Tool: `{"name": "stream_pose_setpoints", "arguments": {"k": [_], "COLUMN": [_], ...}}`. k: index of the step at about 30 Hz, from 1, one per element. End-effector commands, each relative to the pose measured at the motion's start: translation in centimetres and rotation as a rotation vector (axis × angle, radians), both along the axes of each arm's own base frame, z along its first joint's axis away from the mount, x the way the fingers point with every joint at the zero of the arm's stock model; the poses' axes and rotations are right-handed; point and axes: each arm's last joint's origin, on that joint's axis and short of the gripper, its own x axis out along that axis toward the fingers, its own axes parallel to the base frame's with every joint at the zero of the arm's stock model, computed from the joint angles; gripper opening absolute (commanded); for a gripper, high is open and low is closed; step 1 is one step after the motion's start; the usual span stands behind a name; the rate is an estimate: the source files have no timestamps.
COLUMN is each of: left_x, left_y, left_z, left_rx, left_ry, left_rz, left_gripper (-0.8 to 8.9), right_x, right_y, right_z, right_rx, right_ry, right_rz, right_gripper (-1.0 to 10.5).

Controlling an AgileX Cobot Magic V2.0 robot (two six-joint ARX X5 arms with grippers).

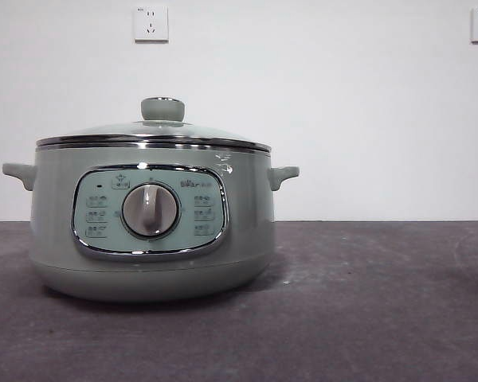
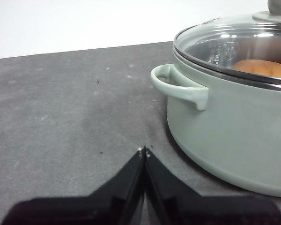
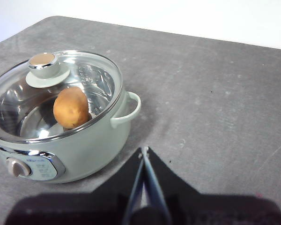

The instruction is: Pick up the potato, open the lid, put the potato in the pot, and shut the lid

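A plain white wall with two sockets (image 1: 150, 23) backs a dark grey table (image 1: 366, 302), and on that table stands the pot (image 1: 151, 231), its control panel and dial (image 1: 150, 210) facing the front camera. The lid (image 1: 153, 131) sits level on the pot's rim with its knob on top, and from the front nothing of the inside can be seen. The right wrist view looks down through the glass and shows the potato (image 3: 71, 107) lying inside the pot on the shiny steel bottom, toward the side nearer the handle (image 3: 126, 110); the left wrist view catches an orange-brown patch of it through the glass as well. The left gripper (image 2: 144, 151) hangs over bare table just beside the pot's other handle, its jaws pressed together and holding nothing. The right gripper (image 3: 144, 151) is farther back from the pot, jaws likewise closed and empty. Judging by how things lie, every step of the task looks done: potato in, lid back on. The lid appears fully seated all round, though the far edge is hard to check through the reflections. Nothing seems left but for the arms to rest.
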Motion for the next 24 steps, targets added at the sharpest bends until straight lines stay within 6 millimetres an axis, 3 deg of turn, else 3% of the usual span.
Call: {"name": "stream_pose_setpoints", "arguments": {"k": [1, 17, 24], "left_x": [0.1, 0.1, 0.1], "left_y": [0.0, 0.0, 0.0], "left_z": [-0.5, -0.5, -0.4], "left_rx": [-0.005, -0.005, -0.005], "left_ry": [0.010, 0.010, 0.010], "left_rz": [0.007, 0.007, 0.007], "left_gripper": [-0.04, -0.04, -0.04], "right_x": [0.0, 0.0, -1.2], "right_y": [0.0, 0.0, -1.8], "right_z": [-0.1, -0.1, 0.4], "right_rx": [0.012, 0.007, 0.008], "right_ry": [-0.001, 0.002, -0.081], "right_rz": [-0.005, 0.003, -0.076], "right_gripper": [0.0, 0.0, 0.0]}}
